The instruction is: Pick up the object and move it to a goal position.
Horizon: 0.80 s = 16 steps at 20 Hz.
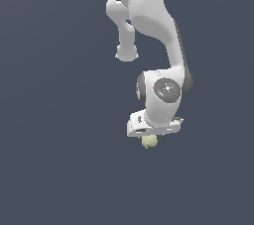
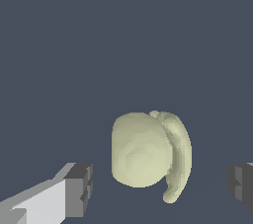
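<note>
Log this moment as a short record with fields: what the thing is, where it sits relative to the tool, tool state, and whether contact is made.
thing: small pale yellow-green lumpy ball
position: between the two fingers of the tool, directly under the arm's white hand in the exterior view
tool state: open, fingers spread wider than the ball
contact: none seen; a gap shows on each side of the ball in the wrist view
surface: plain dark blue-grey floor
lifted: cannot tell
</note>
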Available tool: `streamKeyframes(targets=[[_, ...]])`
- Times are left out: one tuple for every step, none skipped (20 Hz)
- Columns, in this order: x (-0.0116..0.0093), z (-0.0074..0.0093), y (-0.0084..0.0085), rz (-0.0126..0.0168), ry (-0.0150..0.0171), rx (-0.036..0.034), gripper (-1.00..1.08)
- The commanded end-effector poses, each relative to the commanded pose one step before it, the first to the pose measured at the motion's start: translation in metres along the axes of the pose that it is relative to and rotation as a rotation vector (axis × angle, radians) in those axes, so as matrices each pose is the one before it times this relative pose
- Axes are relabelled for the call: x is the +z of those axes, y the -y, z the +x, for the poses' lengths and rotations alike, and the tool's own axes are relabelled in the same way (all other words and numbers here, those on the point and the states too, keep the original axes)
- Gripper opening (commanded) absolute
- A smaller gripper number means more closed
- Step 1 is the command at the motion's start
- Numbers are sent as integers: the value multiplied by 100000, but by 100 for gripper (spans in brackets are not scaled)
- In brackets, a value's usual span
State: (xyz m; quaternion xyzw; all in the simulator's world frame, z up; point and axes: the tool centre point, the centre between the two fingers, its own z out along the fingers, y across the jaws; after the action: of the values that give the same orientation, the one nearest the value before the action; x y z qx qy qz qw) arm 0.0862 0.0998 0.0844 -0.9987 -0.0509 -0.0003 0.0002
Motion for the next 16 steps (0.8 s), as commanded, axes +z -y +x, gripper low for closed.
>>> streamKeyframes(targets=[[973, -53, -1, -10, 149, 0, 100], [544, -8, 1, 0, 0, 0, 100], [622, -12, 1, 0, 0, 0, 100], [595, -18, 12, -28, -62, -13, 100], [547, -11, 1, 0, 0, 0, 100], [454, -6, 1, 0, 0, 0, 100], [362, 1, 1, 0, 0, 0, 100], [269, 10, 1, 0, 0, 0, 100], [176, 20, 2, 0, 0, 0, 100], [83, 31, 2, 0, 0, 0, 100], [-10, 43, 2, 0, 0, 0, 100], [-70, 40, 2, 0, 0, 0, 100], [-31, 13, 1, 0, 0, 0, 100], [0, 0, 0, 0, 0, 0, -100], [0, 0, 0, 0, 0, 0, -100], [0, 0, 0, 0, 0, 0, -100]])
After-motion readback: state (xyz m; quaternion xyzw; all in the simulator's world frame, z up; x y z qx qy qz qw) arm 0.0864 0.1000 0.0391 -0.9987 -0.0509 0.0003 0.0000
